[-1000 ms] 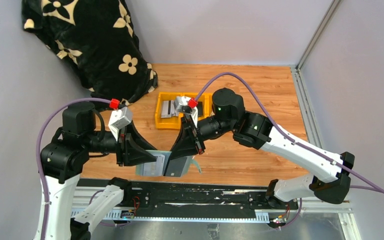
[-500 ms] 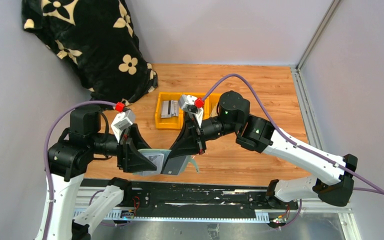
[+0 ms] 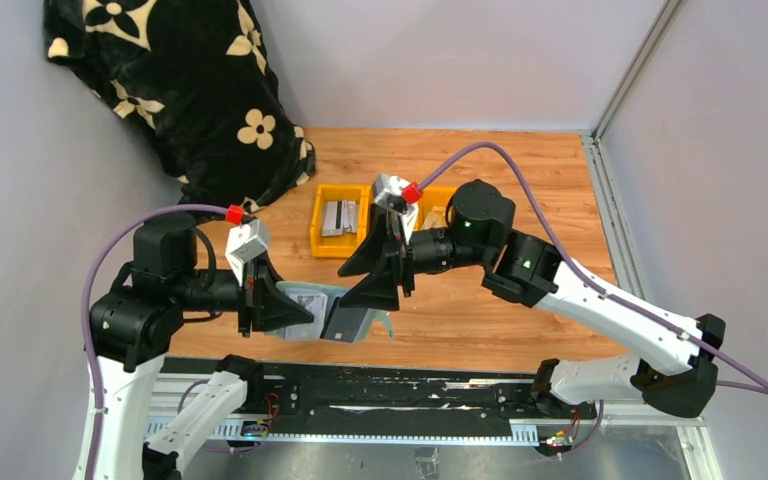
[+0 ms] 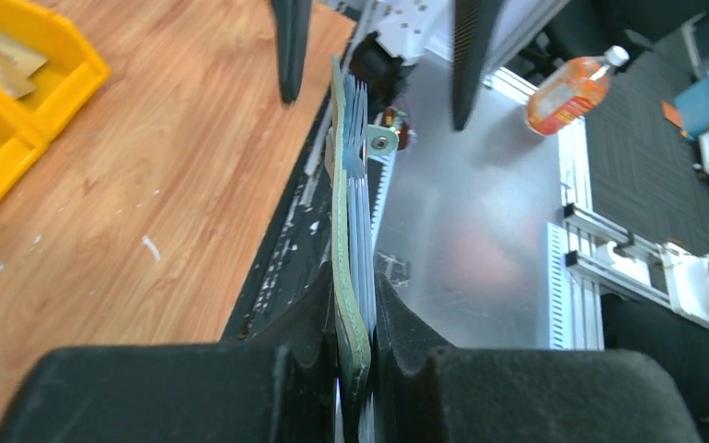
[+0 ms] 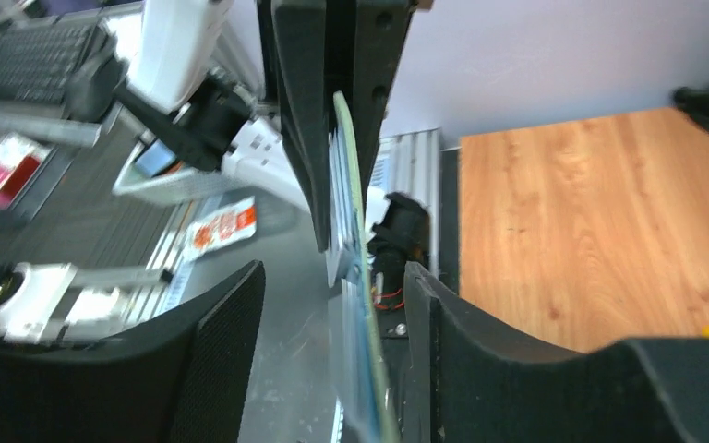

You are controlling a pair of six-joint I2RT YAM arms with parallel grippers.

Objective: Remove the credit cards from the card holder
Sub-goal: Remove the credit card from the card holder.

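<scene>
The grey-green card holder (image 3: pixel 312 299) hangs open above the table's near edge. My left gripper (image 3: pixel 295 311) is shut on its left half. In the left wrist view the card holder (image 4: pixel 340 212) stands edge-on between my pads, with pale credit cards (image 4: pixel 358 175) stacked against its right face; my left gripper (image 4: pixel 355 291) pinches both. My right gripper (image 3: pixel 365 278) is open around the holder's darker right half. In the right wrist view the card holder (image 5: pixel 349 157) runs between the spread fingers of my right gripper (image 5: pixel 332 272), close to the right finger, with clear space on the left.
Two yellow bins (image 3: pixel 332 245) stand side by side behind the grippers, with grey card-like pieces (image 3: pixel 338 215) in the left one. A black floral blanket (image 3: pixel 180 90) fills the back left corner. A black rail (image 3: pixel 390 395) runs along the near edge.
My right gripper has opened and let go of the card holder, lifting back a little toward the bins. The left gripper has closed tighter on the holder.
</scene>
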